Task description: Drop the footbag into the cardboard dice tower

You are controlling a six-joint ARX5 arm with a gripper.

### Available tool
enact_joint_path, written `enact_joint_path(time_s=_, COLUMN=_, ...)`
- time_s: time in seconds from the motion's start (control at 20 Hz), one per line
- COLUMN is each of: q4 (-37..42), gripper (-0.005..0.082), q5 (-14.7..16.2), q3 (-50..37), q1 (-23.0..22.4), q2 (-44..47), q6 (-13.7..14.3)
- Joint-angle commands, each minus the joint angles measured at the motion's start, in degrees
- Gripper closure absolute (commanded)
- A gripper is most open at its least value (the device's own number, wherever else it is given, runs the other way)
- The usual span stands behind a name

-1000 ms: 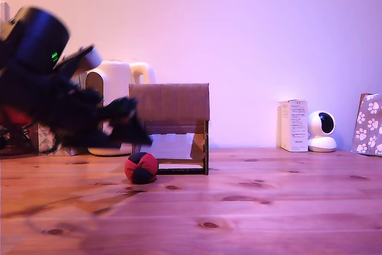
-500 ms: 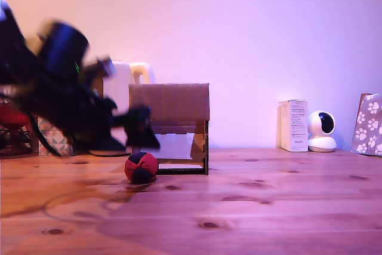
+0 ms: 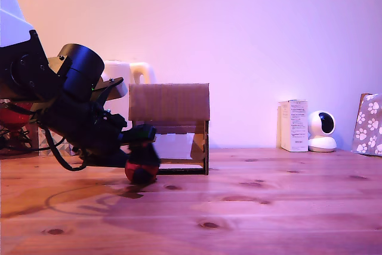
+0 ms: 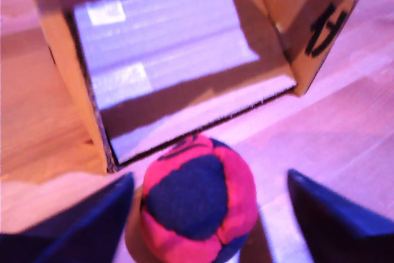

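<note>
The red and navy footbag [image 3: 142, 170] [image 4: 198, 204] rests on the wooden table just before the lower front opening of the cardboard dice tower [image 3: 172, 126] [image 4: 184, 60], whose pale ramp shows inside. My gripper [image 3: 143, 147] [image 4: 209, 214] has come down over the footbag from the exterior view's left. It is open: in the wrist view its two dark fingers [image 4: 80, 223] stand on either side of the ball with gaps between, not touching it. In the exterior view the fingers partly hide the ball's top.
A white kettle [image 3: 128, 79] stands behind the tower. At the exterior view's right are a white carton [image 3: 293, 125], a small white camera [image 3: 322, 131] and a paw-print bag [image 3: 368, 124]. Red clutter and a patterned box sit behind the arm at the left.
The arm has swung toward the exterior view's right and lowered, bringing the gripper from beside the tower down around the footbag. The footbag has not moved.
</note>
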Motion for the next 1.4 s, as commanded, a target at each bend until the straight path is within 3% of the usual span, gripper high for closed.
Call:
enact_joint_path(time_s=0.0, q4=-0.87, gripper=0.0639, q5=0.07, q3=0.70, q1=0.07, q2=1.44, q6=0.02)
enact_joint_path(time_s=0.35, q4=-14.56, gripper=0.0642, q5=0.79, q3=2.38, q1=0.07, q2=-4.04, q6=0.00)
enact_joint_path(time_s=0.6, q4=-29.29, gripper=0.0642, q5=3.15, q3=2.38, q1=0.07, q2=-12.76, q6=-0.44)
enact_joint_path(time_s=0.85, q4=-36.94, gripper=0.0642, q5=6.29, q3=2.38, q1=0.07, q2=-21.29, q6=-0.61)
enact_joint_path(time_s=1.05, q4=-34.25, gripper=0.0642, q5=6.27, q3=2.38, q1=0.07, q2=-27.28, q6=-0.61)
enact_joint_path(time_s=1.35, q4=-14.80, gripper=0.0642, q5=6.03, q3=2.60, q1=0.07, q2=-28.76, q6=-0.59)
